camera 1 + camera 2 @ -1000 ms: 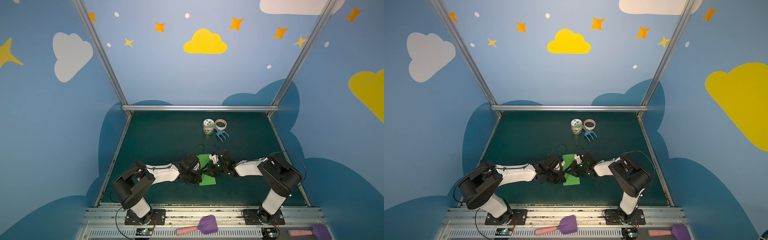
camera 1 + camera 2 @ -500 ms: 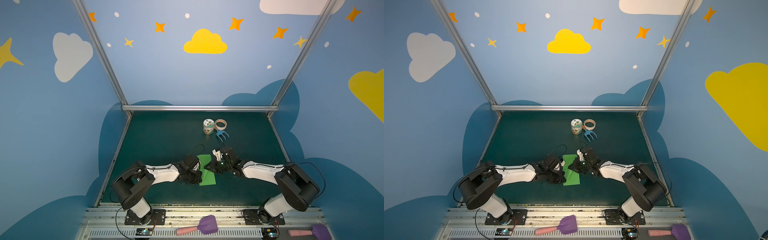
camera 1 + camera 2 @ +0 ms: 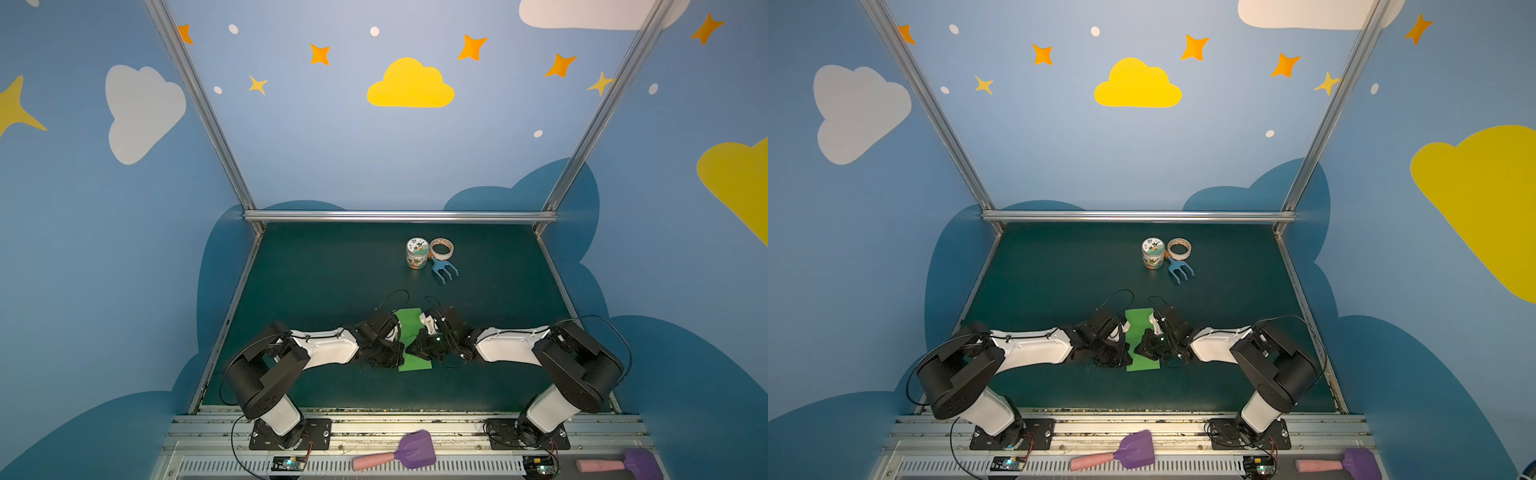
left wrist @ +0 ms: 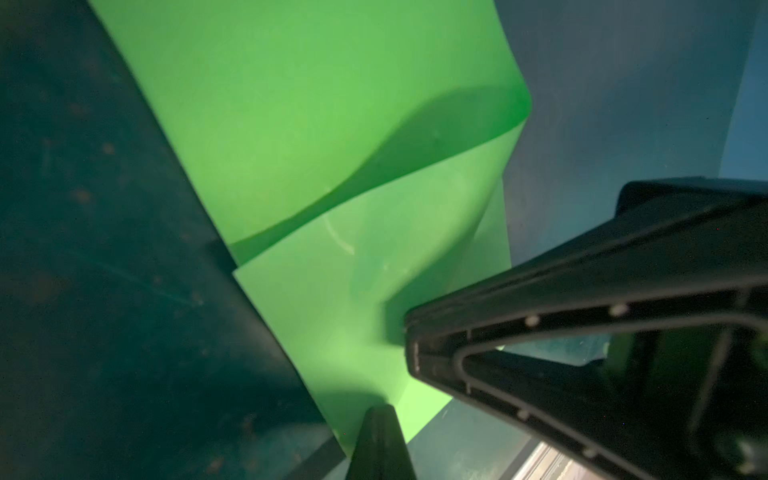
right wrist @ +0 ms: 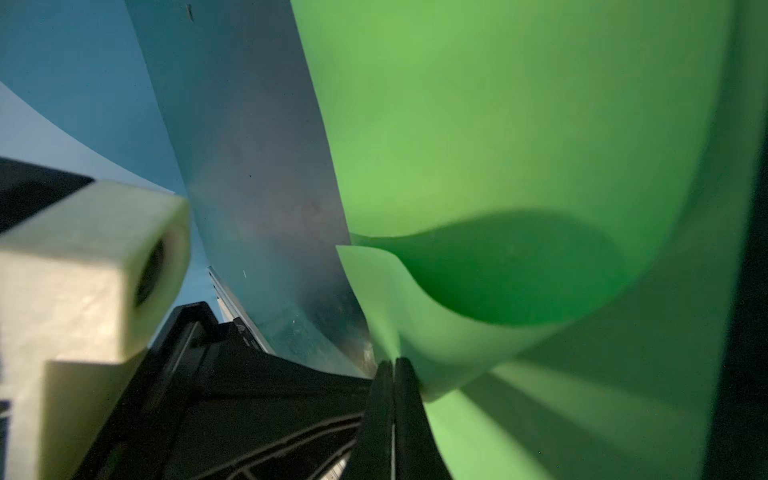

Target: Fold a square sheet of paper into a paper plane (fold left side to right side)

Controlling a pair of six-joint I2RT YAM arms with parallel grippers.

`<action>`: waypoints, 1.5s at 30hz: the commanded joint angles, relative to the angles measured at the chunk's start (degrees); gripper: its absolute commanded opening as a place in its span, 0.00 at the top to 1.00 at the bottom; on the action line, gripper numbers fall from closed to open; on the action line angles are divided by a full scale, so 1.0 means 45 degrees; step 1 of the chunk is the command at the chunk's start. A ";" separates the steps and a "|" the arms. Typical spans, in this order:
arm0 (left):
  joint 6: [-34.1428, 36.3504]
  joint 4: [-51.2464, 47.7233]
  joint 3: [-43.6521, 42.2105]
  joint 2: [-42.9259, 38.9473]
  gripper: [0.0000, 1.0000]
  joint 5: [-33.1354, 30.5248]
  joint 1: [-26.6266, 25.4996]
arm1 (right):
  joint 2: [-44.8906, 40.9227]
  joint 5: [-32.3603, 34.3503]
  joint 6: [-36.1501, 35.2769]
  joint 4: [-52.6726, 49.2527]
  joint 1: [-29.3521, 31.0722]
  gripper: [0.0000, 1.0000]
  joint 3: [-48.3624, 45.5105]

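Right wrist view: the right tool is clamped shut on an edge of the square sheet of paper. The left tool rests open on its opposite side. The sheet, bowed over itself, lies on the table between both arms.

The left gripper and right gripper sit close together over the green sheet of paper, jar and tape roll well behind it.

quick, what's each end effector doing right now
left end effector: open, seemingly holding down the green paper
right end effector: closed, pinching a lifted corner of the same sheet
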 commanded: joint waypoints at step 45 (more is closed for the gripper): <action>0.1069 -0.2054 0.3066 0.0660 0.96 0.0184 0.0040 | 0.1553 -0.0041 -0.1451 0.0176 -0.2377 1.00 -0.1138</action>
